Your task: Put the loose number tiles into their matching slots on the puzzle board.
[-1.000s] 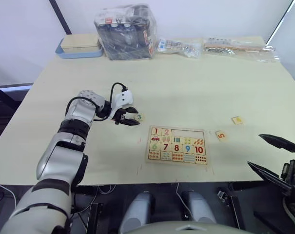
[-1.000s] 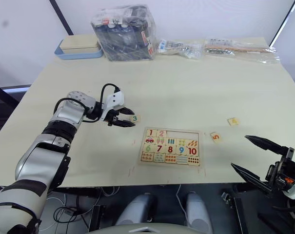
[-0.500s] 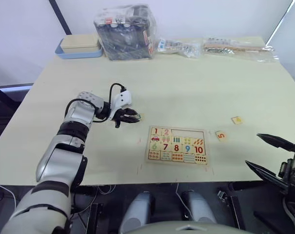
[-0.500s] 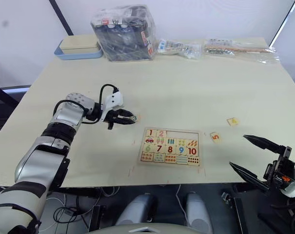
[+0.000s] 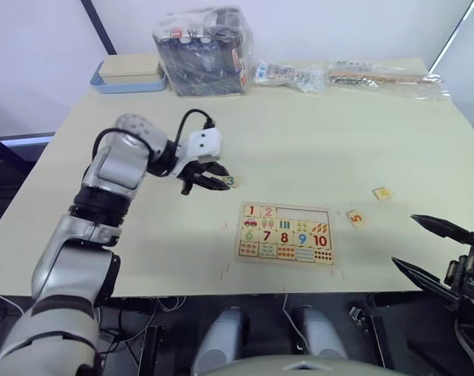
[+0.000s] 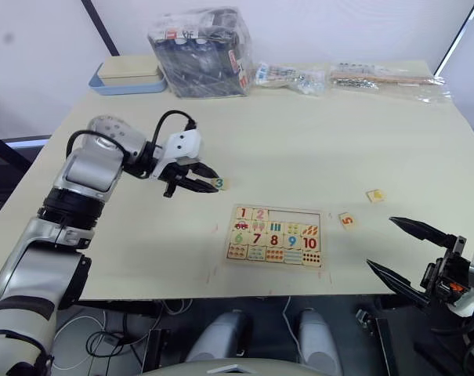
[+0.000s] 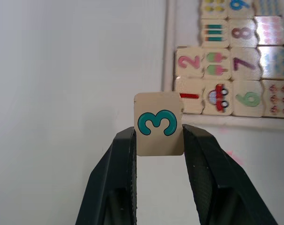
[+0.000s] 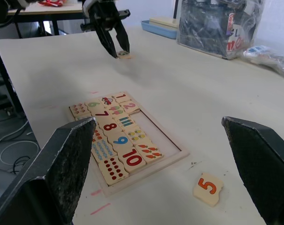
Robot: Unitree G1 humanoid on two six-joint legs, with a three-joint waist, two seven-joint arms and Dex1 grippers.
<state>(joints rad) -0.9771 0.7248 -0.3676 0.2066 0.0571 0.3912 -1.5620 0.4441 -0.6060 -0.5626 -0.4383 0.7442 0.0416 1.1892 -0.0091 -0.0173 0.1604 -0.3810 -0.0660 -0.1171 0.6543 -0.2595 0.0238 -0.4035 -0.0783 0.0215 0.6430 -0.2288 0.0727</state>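
**Left pincer holds tile 3 over the table, beside the board**

Left gripper [image 7: 159, 140]: both black fingers pressed against the two sides of the tile numbered 3 [image 7: 159, 123], teal numeral facing the wrist camera. Tile held clear of the table [image 5: 315, 133], which shows as a pale blank surface behind it. From the head camera, the gripper and tile sit just off the far left corner of the puzzle board [image 5: 285, 232], apart from its rim.

Board lies flat near the table's front edge. Tiles 1 and 2 sit in the first two places of the far row; the rest of that row is bare wood, three empty slots [image 6: 296, 215]. Middle row shows pictures beside 6 to 10 tiles, near row shows dots.

Tile 5 [image 5: 355, 218], orange numeral, lies loose on the table just right of the board. Another loose tile [image 5: 381, 193] lies further right and farther back; its yellowish numeral is probably a 4, but it is too small to be sure.

Right gripper [image 6: 413, 254]: fingers spread wide, nothing between them, off the table's front right edge, well apart from the board.

Far edge of table: blue tray with beige lid [image 5: 129, 73], a plastic-wrapped dark bundle [image 5: 203, 51], clear bags [image 5: 342, 75].
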